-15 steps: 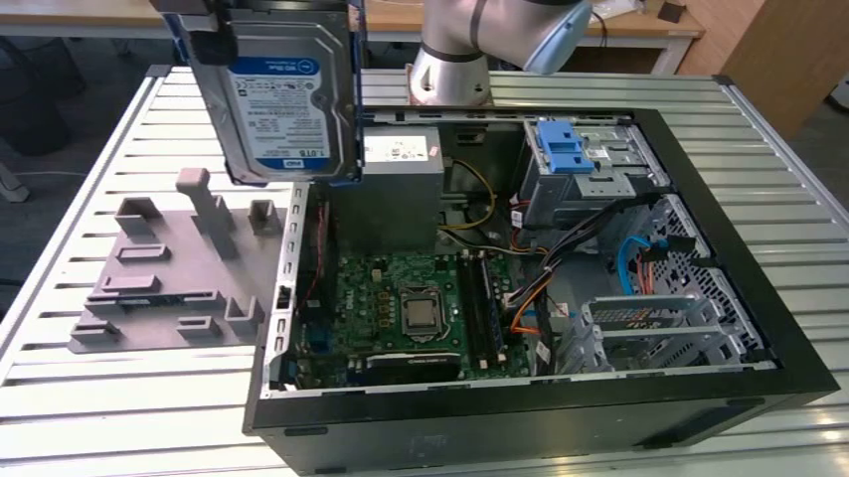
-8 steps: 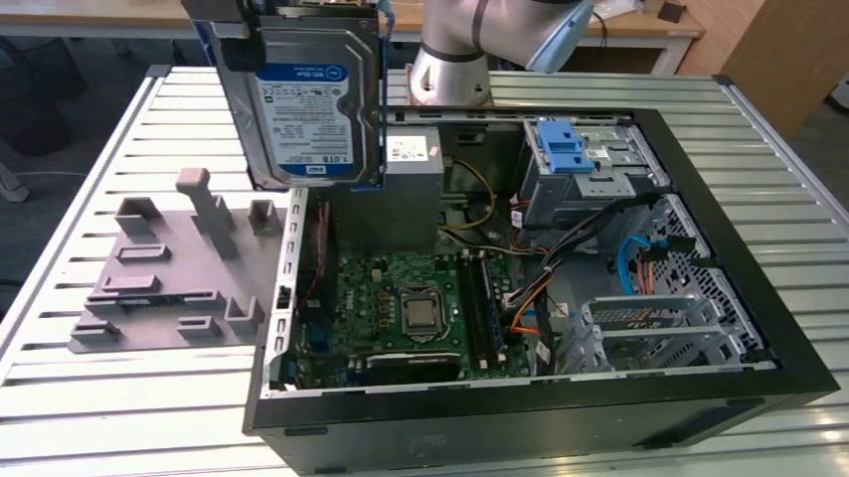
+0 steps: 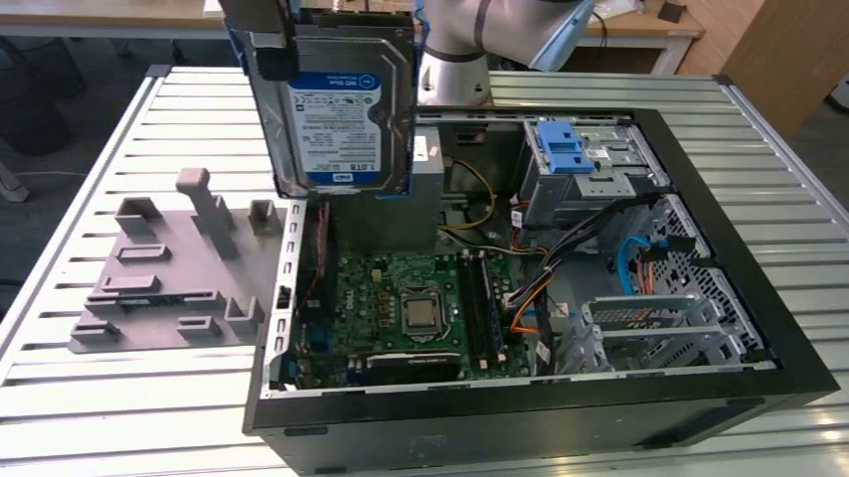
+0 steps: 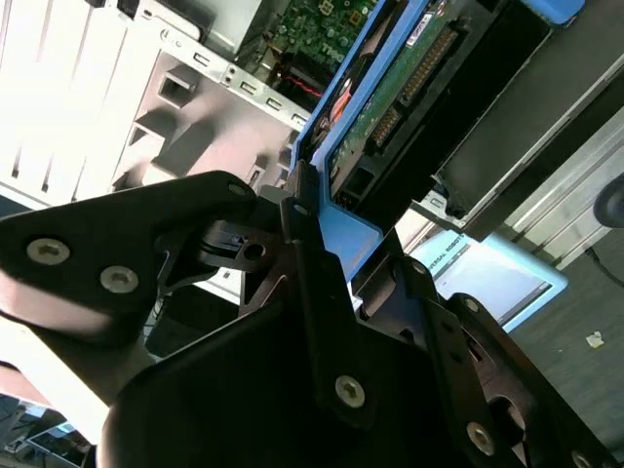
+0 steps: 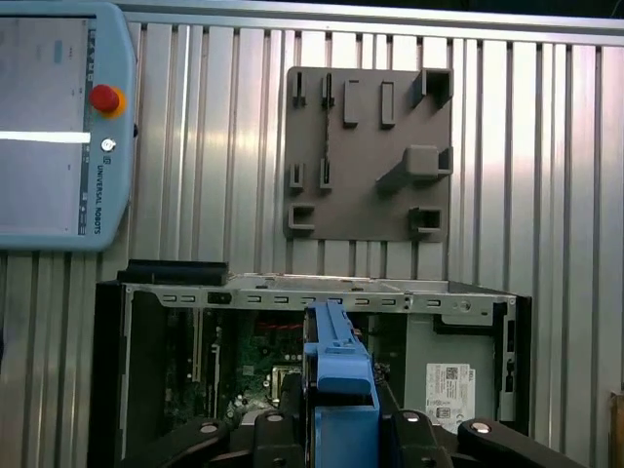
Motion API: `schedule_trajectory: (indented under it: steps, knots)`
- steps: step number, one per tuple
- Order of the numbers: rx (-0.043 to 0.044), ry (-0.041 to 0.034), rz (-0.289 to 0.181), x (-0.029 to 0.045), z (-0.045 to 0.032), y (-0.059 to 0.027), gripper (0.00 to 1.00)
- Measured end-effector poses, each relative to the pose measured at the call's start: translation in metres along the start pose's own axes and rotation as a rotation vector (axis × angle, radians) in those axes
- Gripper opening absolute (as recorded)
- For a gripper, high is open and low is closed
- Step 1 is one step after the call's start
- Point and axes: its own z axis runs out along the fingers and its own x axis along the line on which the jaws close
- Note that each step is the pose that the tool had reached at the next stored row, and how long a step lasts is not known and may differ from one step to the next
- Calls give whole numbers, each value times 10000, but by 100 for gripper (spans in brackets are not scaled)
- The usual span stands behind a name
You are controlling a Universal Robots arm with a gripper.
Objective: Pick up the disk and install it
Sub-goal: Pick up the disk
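The disk [image 3: 338, 104] is held upright in mid-air, label side facing the exterior view. A silver-grey body, a blue-and-white label and a blue bracket frame are seen. It is raised over the open computer case [image 3: 531, 427], by its wall on the exterior view's left.

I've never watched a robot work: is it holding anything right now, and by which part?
Yes: the gripper holds the disk, clamped on its blue carrier bracket at the upper end. The disk hangs upright above the open computer case.
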Motion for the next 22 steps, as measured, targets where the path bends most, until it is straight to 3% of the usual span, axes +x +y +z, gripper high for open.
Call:
schedule_trajectory:
  steps: [5, 22]
  knots:
    - [0, 0, 0, 38, 0, -178, 36]
    - [0, 1, 1, 81, -8, -945, 36]
